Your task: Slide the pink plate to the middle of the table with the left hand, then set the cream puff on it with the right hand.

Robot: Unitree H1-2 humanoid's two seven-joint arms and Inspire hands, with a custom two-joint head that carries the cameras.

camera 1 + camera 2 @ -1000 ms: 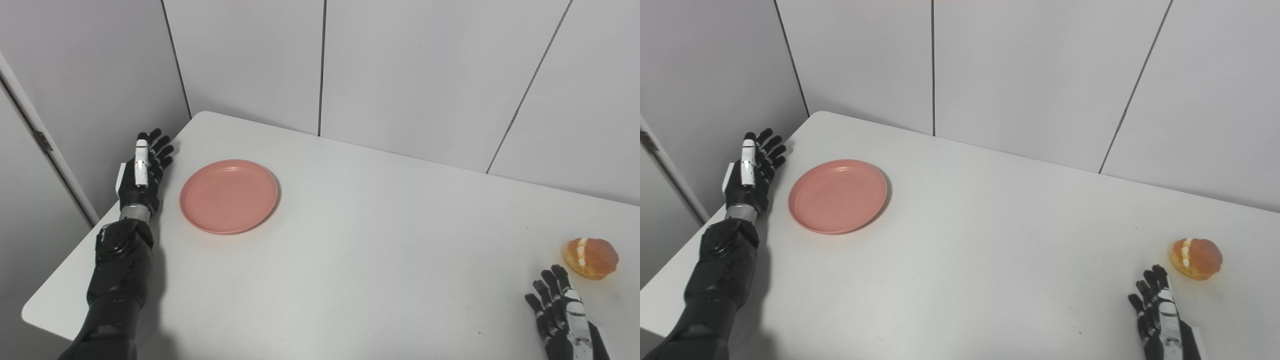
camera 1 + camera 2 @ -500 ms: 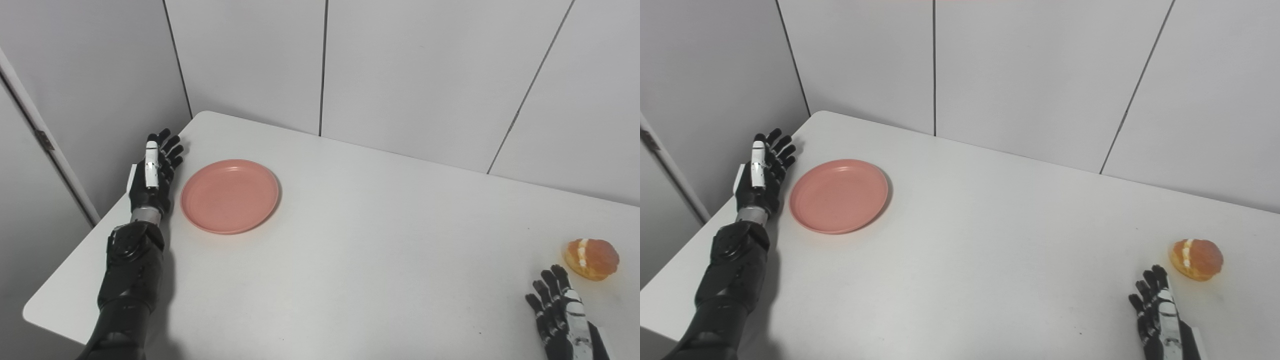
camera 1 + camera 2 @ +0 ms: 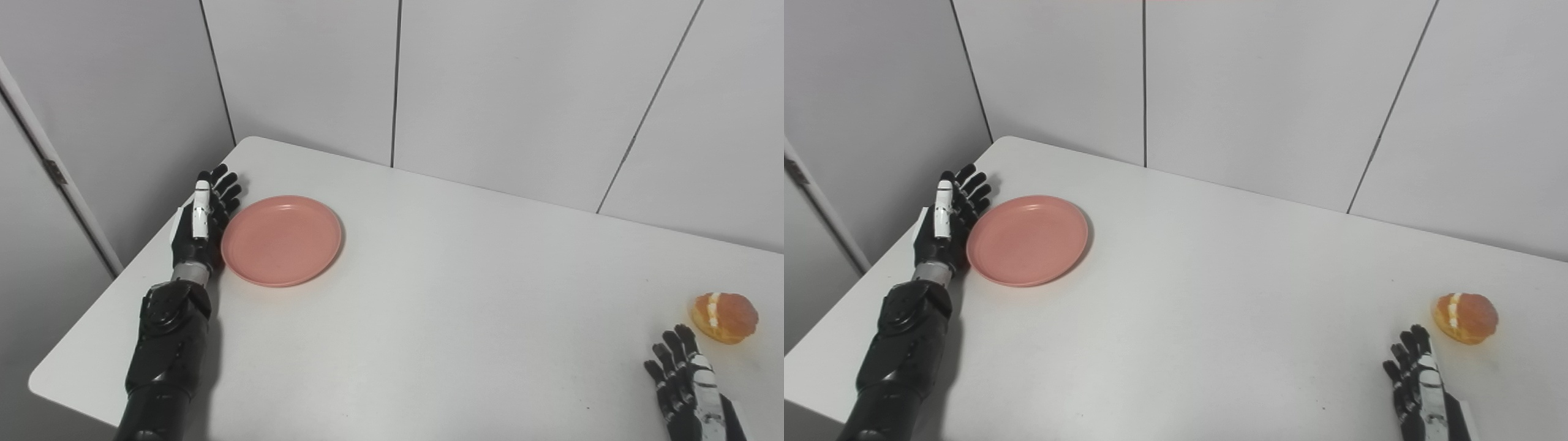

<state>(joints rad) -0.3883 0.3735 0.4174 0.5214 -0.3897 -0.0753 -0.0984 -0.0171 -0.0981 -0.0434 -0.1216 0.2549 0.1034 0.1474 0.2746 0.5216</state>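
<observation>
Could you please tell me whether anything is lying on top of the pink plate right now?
Nothing lies on the pink plate; its whole upper face shows bare. The cream puff sits on the table far to its right.

Both head cameras look down and forward over the white surface (image 3: 429,294) toward the grey panelled wall (image 3: 502,86), from a raised spot at its near edge. They sit side by side, so the right eye view shows everything a little further left in frame. Both share the whole scene: the far left corner, wall seams, and both arms entering at the bottom.
</observation>
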